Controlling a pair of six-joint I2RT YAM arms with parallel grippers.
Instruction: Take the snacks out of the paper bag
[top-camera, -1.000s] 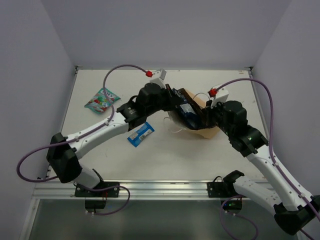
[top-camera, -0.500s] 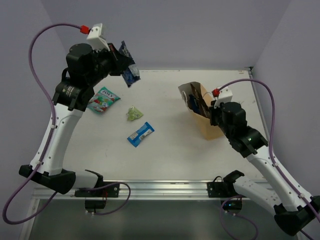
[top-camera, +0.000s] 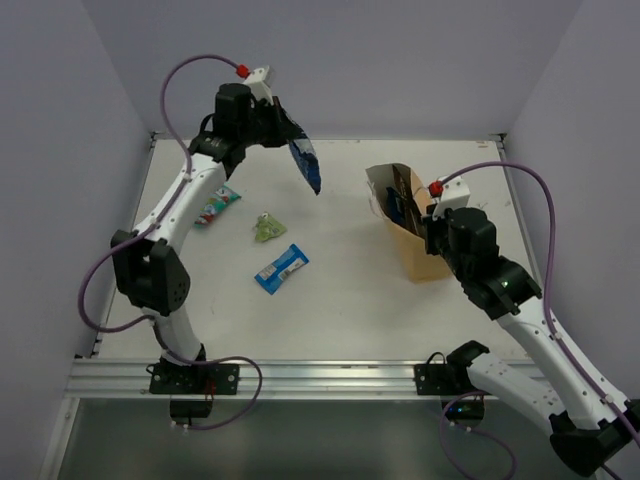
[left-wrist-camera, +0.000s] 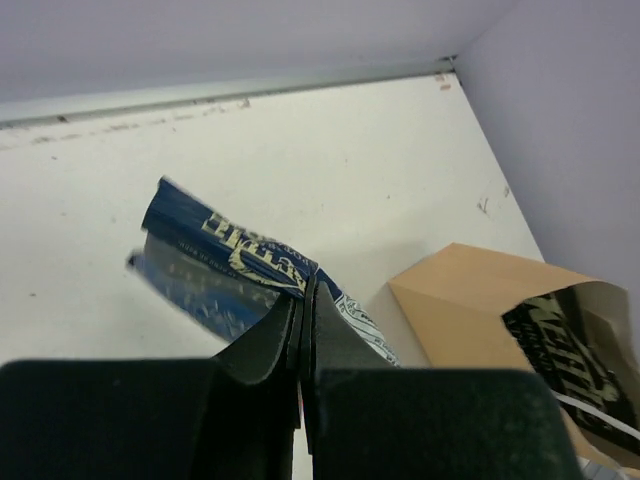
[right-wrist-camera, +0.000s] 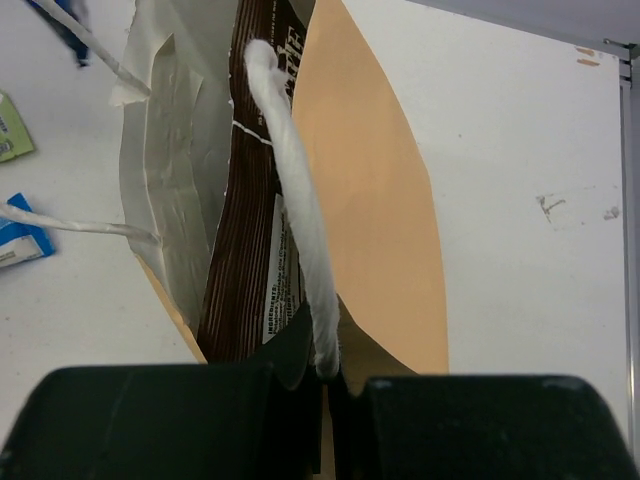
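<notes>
On my left the teal-and-red pouch is lying flat on the table, partly under my left arm. A small green packet and the blue bar wrapper are resting near it, each apart from the others, and I am counting these three as already out. Further along, my left gripper is pinching shut on the upper edge of a blue snack packet. I am holding it high over the far part of the table, so it is dangling below my fingers, well apart from the bag. I judge that it is being carried over to join the ones laid out. To the right, the paper bag is standing upright with its mouth gaping. My right gripper is clamping shut on the bag's rim where the white cord handle meets it, which I take to be steadying the bag and keeping it open for my other arm. The long dark brown packet is standing inside, just left of my right fingers and against the inner wall. From above something blue is also showing in the mouth, though I cannot tell what, so the bag is not yet emptied.
</notes>
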